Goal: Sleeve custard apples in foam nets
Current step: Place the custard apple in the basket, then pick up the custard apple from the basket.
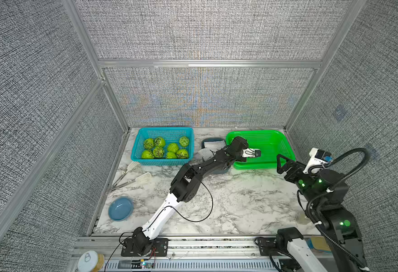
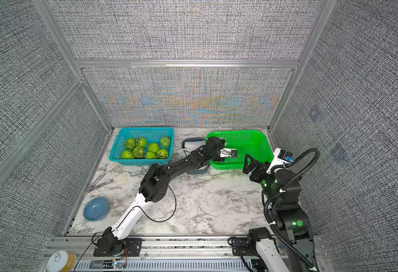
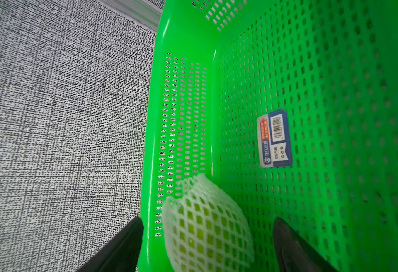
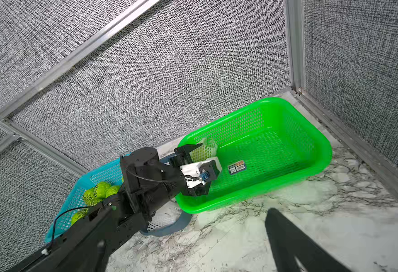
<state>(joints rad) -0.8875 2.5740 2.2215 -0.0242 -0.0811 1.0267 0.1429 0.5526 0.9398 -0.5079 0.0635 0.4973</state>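
At one o'clock on the worktop (image 1: 240,200), inside the green basket (image 3: 186,35), a netted custard apple (image 3: 205,226) lies in the ten o'clock corner against the wall. The left claw (image 3: 207,222) straddles it, spread wide and apparently clear of it. Drop-off looks done; next, lift over the rim and swing to eleven o'clock for bare custard apples (image 1: 159,152) in the blue basket (image 1: 136,150). The right claw (image 1: 280,162), open and empty, hangs by the green basket's five o'clock edge; mid-worktop is free.

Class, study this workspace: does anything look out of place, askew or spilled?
One foam net appears to spill over the grey tray's rim toward the blue basket, unlike the others inside. Nothing else looks damaged or spilled.
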